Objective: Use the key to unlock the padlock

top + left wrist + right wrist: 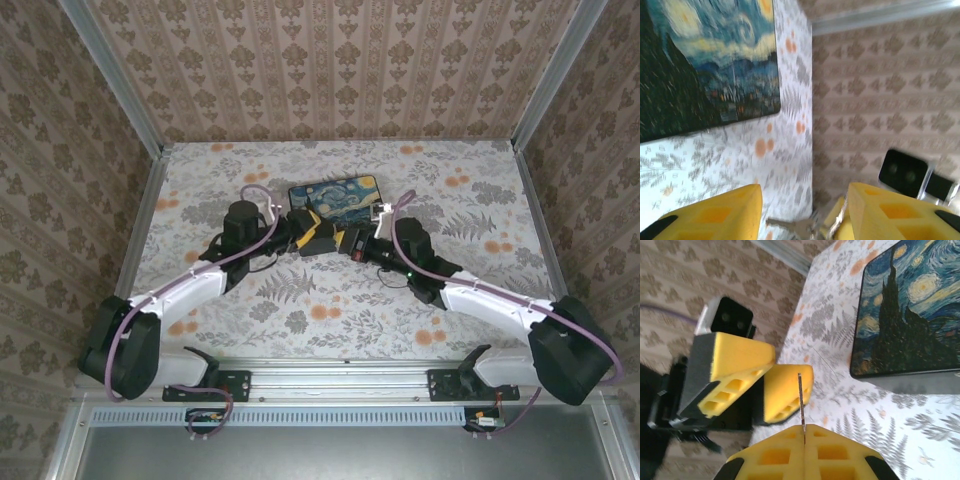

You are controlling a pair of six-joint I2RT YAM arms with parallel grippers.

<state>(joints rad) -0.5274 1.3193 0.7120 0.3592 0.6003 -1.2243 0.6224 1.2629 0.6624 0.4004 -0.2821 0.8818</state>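
Observation:
My right gripper [804, 427] is shut on the key [801, 400], a thin metal strip seen edge-on that sticks out from between its yellow fingertips. The key [790, 227] lies flat in the left wrist view, low in the gap of my left gripper [805, 192], which is open. It touches neither yellow finger. From above, the left gripper [305, 238] and the right gripper [350, 243] meet tip to tip just in front of the box. In the right wrist view the left gripper [767, 372] stands close beyond the key's tip. The padlock is hidden.
A black box with a blue-and-yellow swirly painted lid [335, 197] lies on the flower-printed floor just behind both grippers. Patterned walls close in the floor on three sides. The arm bases sit at the near edge.

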